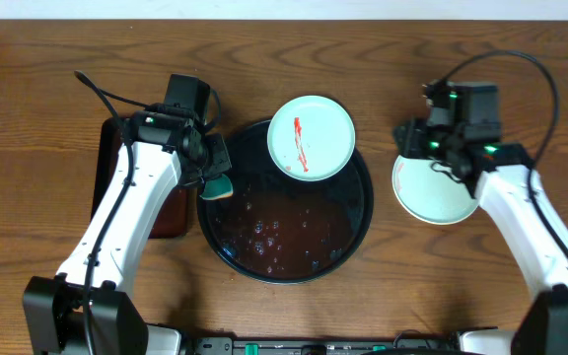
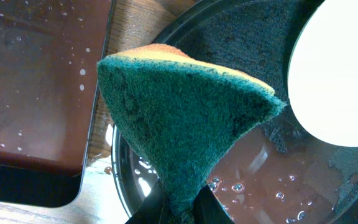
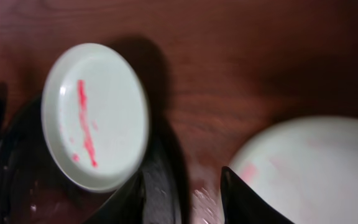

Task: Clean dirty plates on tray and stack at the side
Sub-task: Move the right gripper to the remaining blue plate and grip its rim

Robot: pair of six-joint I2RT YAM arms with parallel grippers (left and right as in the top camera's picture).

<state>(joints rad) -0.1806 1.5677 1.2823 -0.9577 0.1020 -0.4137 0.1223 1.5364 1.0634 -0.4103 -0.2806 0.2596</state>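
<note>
1. Roughly midway, judging by the plates: one pale mint plate (image 1: 311, 137) with a red sauce streak, not yet wiped, propped on the far rim of the round black tray (image 1: 366, 212) and partly overhanging it.
2. Set down off the tray, on bare wood to its right: a second pale plate (image 1: 432, 192), almost plain, with only a faint pink smear near its edge in the right wrist view. Probably the start of the side stack; possibly hiding another plate beneath, impossible to tell.
3. No third plate, yellow or otherwise, in any view.
4. Clamped in the left gripper (image 2: 178, 214): a scouring sponge (image 2: 185, 118), green face toward the wrist camera, yellow backing behind, hanging over the left rim of the round tray, clear of the streaked plate.
5. Right gripper (image 3: 182, 190) above the gap between round tray and wiped plate, partly open, holding nothing.
6. Left to do, by this reading: scrub the streaked plate, carry it across, lay it on the plate at the side.
7. Inside the round tray: shallow reddish-brown water (image 1: 284, 232) with bubbles. Wet, slippery handling to be expected.
8. Just left of the round tray, partly under the left arm: a rectangular black tray (image 2: 36, 93), speckled with droplets.
9. Underneath everything: a dark brown wooden table (image 1: 47, 89) with plain grain. Along the top of the overhead view, a pale strip (image 1: 264, 8), wall or floor, hard to say. Nothing more of the room on show.
</note>
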